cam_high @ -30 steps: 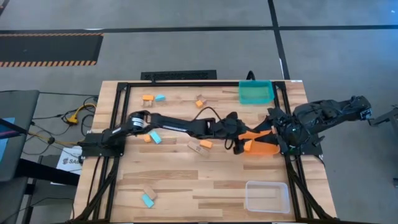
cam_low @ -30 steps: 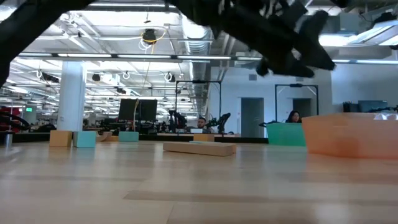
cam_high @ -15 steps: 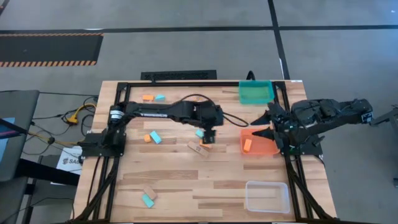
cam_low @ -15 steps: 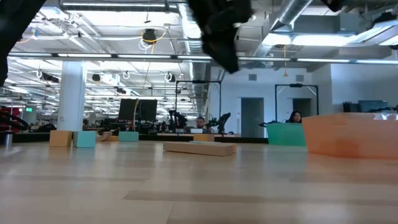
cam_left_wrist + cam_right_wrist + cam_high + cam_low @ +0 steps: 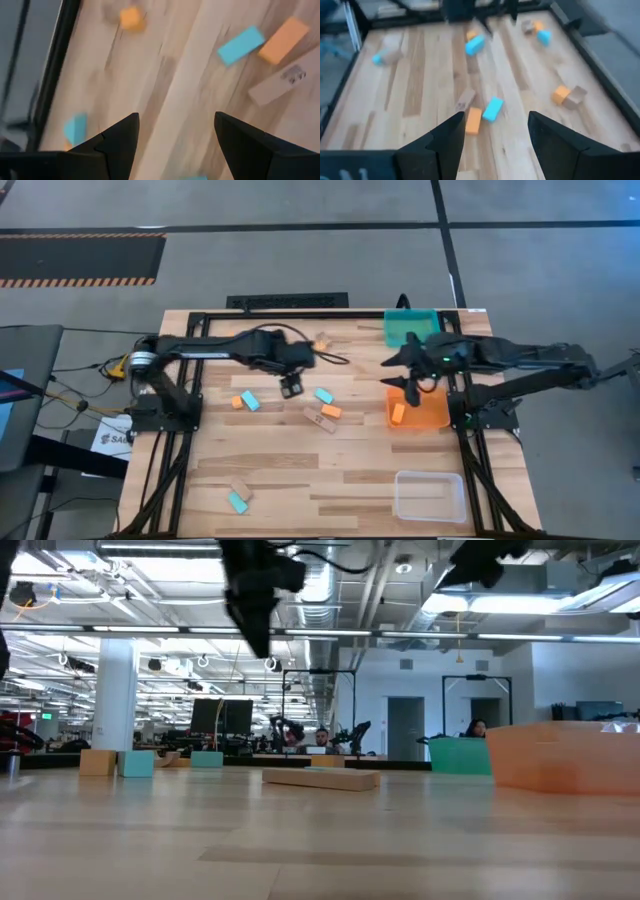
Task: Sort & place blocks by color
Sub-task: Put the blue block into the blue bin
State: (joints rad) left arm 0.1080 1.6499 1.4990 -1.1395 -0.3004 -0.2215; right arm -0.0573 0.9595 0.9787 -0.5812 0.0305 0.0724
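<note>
Spanning the middle of the high view, the wooden table (image 5: 300,470) sits on grey floor, a black frame along its edges; the low view looks across it into an open office hall with ceiling lights, a white column and monitors. Three bins stand on the table's right side — a teal bin (image 5: 411,329) at one o'clock, an orange bin (image 5: 420,412) at three holding one orange block (image 5: 397,413), a clear bin (image 5: 430,496) at five.

The blocks lie scattered: a cyan block (image 5: 324,395), another orange block (image 5: 331,411) and a tan block (image 5: 317,418) cluster near centre, others at nine, eleven and seven o'clock.

The left gripper (image 5: 291,385) hangs just left of centre, arm stretched from ten o'clock, fingers (image 5: 117,142) spread and empty. The right gripper (image 5: 408,374) hovers between the teal and orange bins, fingers (image 5: 447,137) spread, empty.
</note>
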